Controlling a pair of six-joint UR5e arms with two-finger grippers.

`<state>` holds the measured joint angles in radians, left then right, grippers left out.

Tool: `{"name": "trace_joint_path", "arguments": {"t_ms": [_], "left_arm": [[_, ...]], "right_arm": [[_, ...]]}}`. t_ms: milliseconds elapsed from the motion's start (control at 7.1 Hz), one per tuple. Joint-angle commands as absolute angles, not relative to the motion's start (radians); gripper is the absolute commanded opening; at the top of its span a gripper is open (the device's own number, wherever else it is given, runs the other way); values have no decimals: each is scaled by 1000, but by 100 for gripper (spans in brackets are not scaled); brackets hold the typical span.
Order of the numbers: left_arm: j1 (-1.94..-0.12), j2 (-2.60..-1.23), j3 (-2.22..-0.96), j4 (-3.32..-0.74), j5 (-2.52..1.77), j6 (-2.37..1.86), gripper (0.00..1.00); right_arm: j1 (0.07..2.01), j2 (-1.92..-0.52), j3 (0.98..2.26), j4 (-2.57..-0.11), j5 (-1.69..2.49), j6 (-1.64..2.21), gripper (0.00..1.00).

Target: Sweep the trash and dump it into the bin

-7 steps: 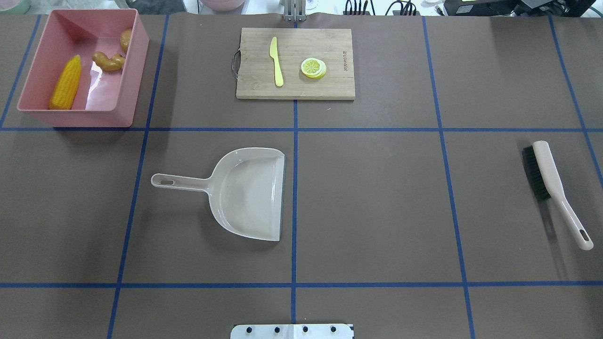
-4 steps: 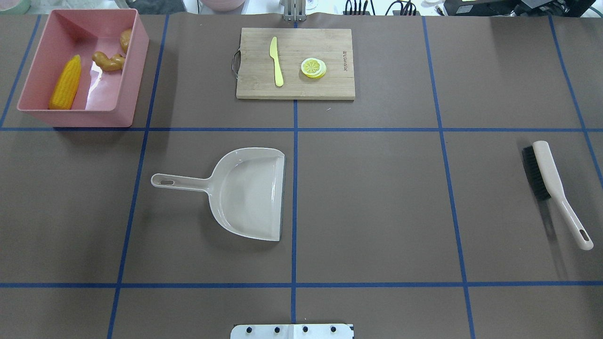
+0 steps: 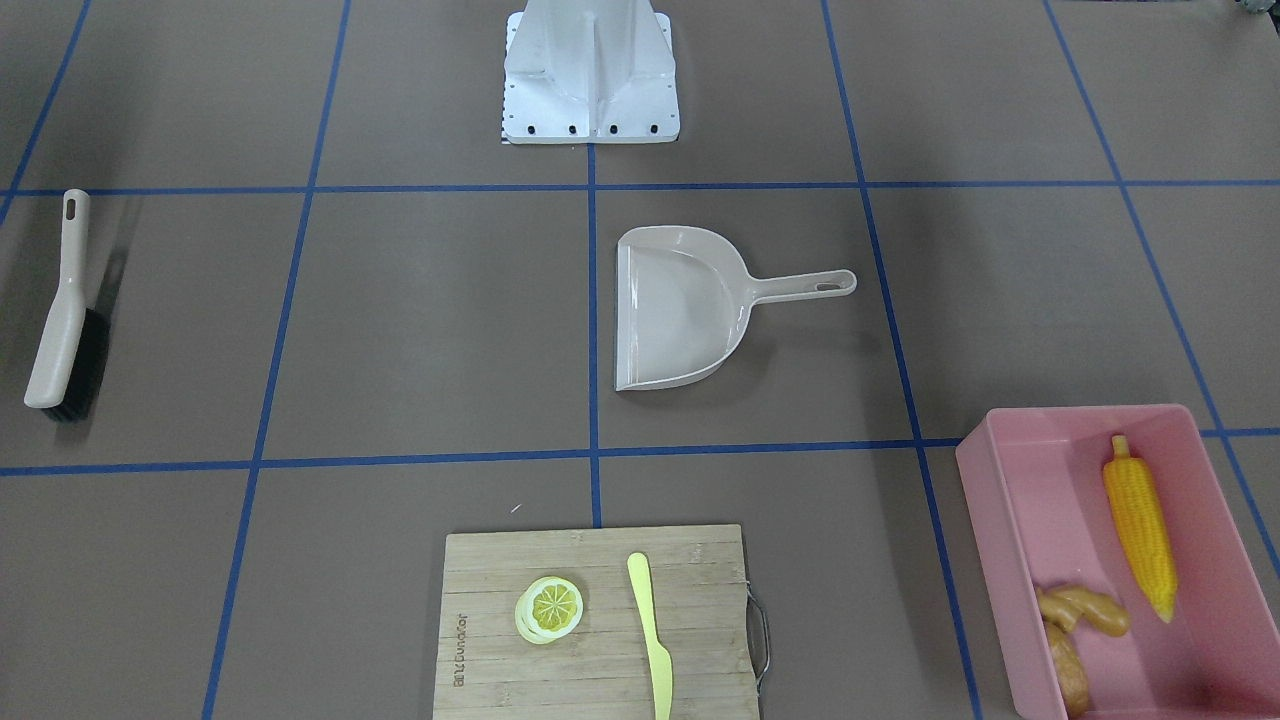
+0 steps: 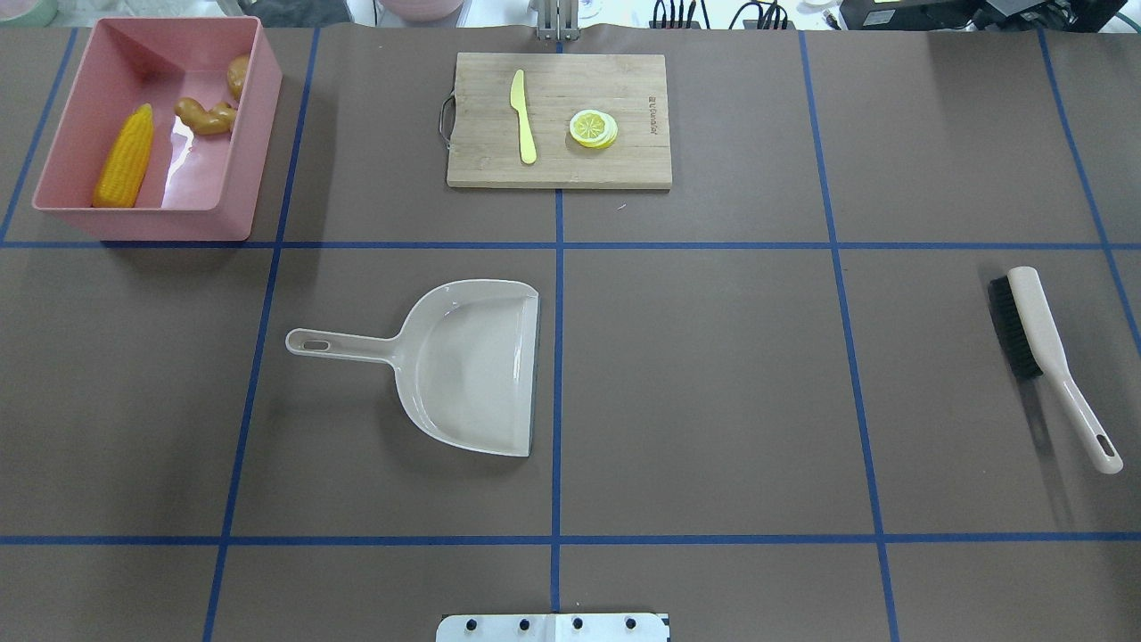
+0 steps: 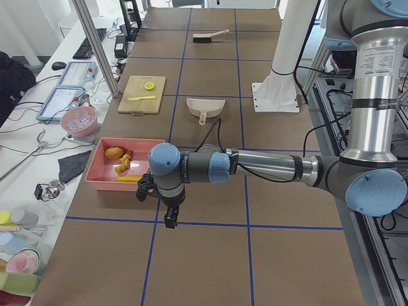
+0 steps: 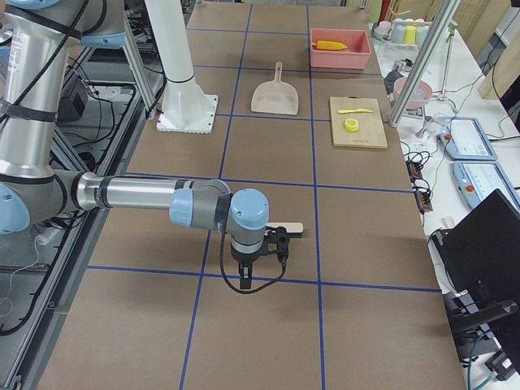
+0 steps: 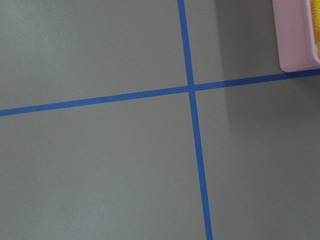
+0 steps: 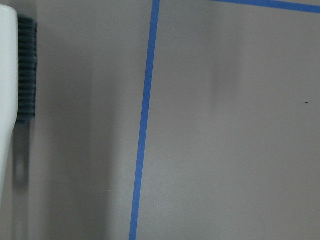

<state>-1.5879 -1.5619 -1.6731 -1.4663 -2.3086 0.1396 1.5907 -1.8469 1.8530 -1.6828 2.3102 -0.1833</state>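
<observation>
The pink bin (image 4: pixel 143 223) stands at the table's far left corner. Inside it lie the trash items: a yellow corn cob (image 4: pixel 125 156), a tan ginger root (image 4: pixel 205 116) and a brown potato (image 4: pixel 237 76) against the far right wall. The exterior left view shows my left gripper (image 5: pixel 171 221) hanging over bare table just beside the bin (image 5: pixel 102 182); I cannot tell whether it is open or shut. In the exterior right view my right gripper (image 6: pixel 247 283) hangs near the brush (image 6: pixel 291 228); its state cannot be told either. Neither gripper shows in the overhead view.
An empty beige dustpan (image 4: pixel 472 366) lies left of the table's centre, handle pointing left. The beige brush (image 4: pixel 1043 348) lies at the far right. A wooden cutting board (image 4: pixel 624 165) at the back carries a yellow knife (image 4: pixel 523 116) and a lemon slice (image 4: pixel 594 127).
</observation>
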Motion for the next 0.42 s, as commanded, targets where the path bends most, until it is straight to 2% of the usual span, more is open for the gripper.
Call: {"name": "trace_joint_path", "arguments": {"t_ms": [0,282], "left_arm": [[-1588,-1562,-1675,-1463,-2309,140,98],[-1588,-1560,-1677,-1462,-2309,140,98]], "right_arm": [[1591,-1847,1853,-1683,2310,-183,100],[1591,-1847,1856,-1683,2303,-183,100]]}}
